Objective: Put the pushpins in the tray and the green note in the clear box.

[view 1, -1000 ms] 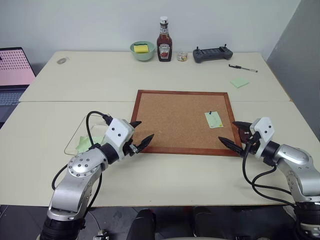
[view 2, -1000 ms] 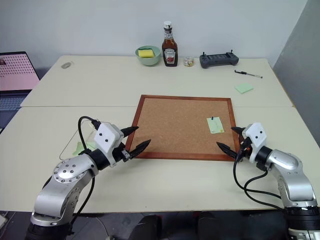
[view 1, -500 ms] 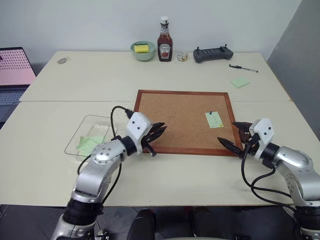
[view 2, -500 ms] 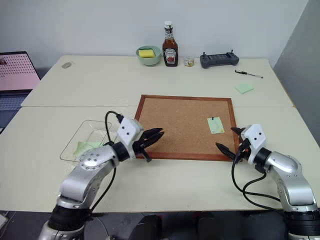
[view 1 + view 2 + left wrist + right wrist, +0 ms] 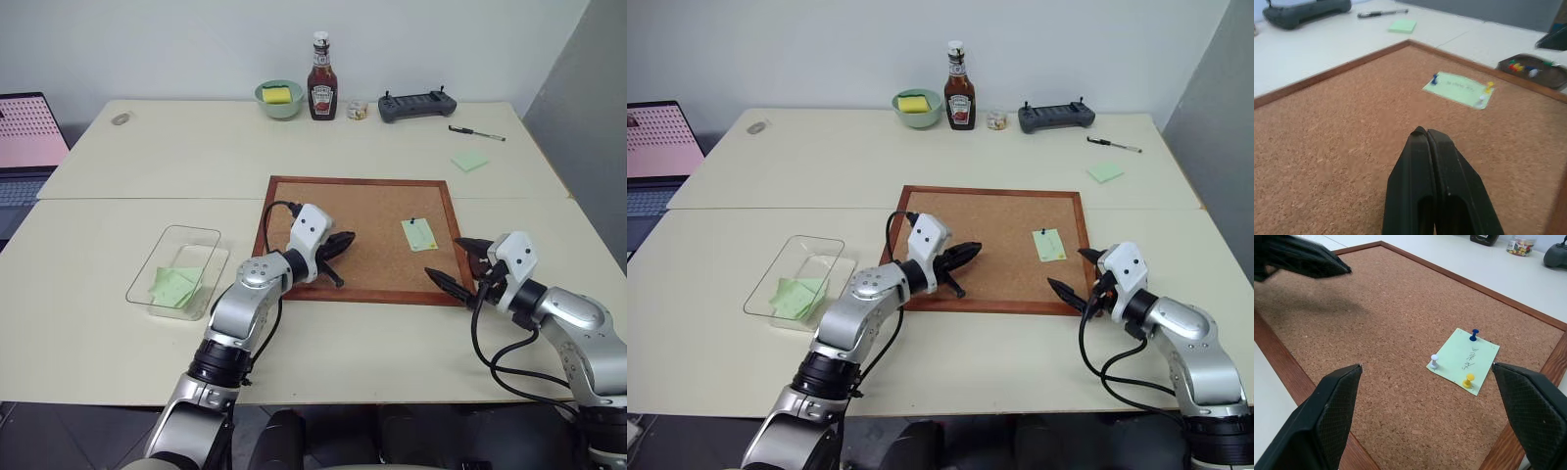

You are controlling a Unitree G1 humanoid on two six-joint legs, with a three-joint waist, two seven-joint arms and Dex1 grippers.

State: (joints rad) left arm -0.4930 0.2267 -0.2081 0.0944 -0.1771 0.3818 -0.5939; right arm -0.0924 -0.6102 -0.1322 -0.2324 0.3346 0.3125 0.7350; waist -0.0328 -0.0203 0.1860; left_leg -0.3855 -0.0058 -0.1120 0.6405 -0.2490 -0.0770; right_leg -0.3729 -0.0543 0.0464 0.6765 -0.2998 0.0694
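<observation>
Three pushpins (blue, white, yellow) fix green note to corkboard; note is thin, floppy, probably tears if pulled pinned; pins tiny, rigid, slick, so pinch heads; left gripper shut, empty, over board; right gripper spread wide at board's corner.

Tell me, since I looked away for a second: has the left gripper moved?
Yes. The left gripper has swung from beside the clear box toward the robot's right, over the corkboard, and its fingers have shut with nothing between them.

Tray cut by the frame edge.
</observation>
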